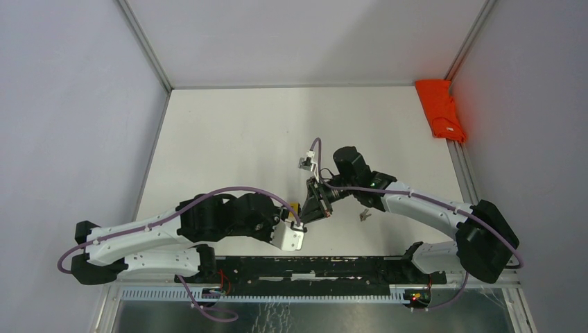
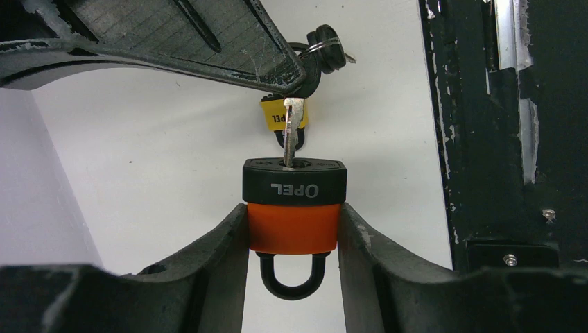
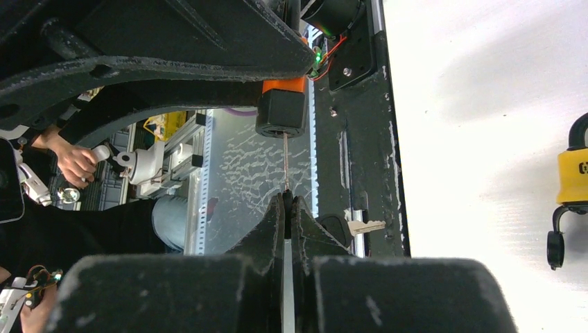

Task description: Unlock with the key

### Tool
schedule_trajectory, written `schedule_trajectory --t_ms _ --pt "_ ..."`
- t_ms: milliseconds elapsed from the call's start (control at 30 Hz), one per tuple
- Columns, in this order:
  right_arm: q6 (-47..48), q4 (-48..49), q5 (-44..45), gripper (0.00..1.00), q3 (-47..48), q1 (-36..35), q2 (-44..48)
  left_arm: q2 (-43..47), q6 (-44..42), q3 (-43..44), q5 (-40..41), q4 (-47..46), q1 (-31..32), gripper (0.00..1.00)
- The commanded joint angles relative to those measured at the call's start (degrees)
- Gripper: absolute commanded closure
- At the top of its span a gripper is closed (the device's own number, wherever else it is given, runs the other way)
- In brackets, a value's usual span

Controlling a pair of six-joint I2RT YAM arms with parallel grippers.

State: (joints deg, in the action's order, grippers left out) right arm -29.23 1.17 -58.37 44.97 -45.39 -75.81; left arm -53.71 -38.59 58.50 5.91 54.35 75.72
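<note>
An orange padlock with a black top (image 2: 294, 225) is held keyhole sideways, its black shackle (image 2: 292, 281) seated. My left gripper (image 2: 292, 222) is shut on the orange body, one finger on each side. The silver key (image 2: 290, 128) points blade sideways, its tip in the keyhole, and its head is pinched in my right gripper (image 3: 287, 202), which is shut on it. In the right wrist view the blade (image 3: 285, 163) runs straight from the fingertips to the padlock (image 3: 281, 111). A second key (image 3: 364, 225) hangs off the ring beside the fingers. From above, both grippers (image 1: 305, 215) meet near the table's front middle.
A yellow padlock (image 3: 574, 173) lies on the table just beyond the held one (image 1: 294, 207). A small metal item (image 1: 364, 216) lies under the right forearm. An orange cloth (image 1: 440, 111) sits at the back right edge. The black base rail (image 1: 312, 267) runs along the near edge.
</note>
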Motion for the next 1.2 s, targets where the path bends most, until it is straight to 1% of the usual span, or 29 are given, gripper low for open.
schedule_trajectory --t_ms 0,233,567,1167 --pt "1.66 1.98 3.09 1.0 3.12 0.63 0.99 -0.03 1.15 3.2 -3.01 -4.25 0.59 0.98" --pt "0.61 2.55 3.25 1.0 3.7 0.22 1.41 -0.21 1.08 2.87 -3.08 -4.75 0.62 0.98" --pt "-1.29 4.71 4.2 1.0 4.05 -2.52 1.44 -0.41 1.15 2.85 -2.75 -4.88 0.65 0.98" --pt "-1.09 4.26 4.56 1.0 4.25 -4.71 -0.31 -0.43 1.26 3.76 -2.51 -4.77 0.67 0.98"
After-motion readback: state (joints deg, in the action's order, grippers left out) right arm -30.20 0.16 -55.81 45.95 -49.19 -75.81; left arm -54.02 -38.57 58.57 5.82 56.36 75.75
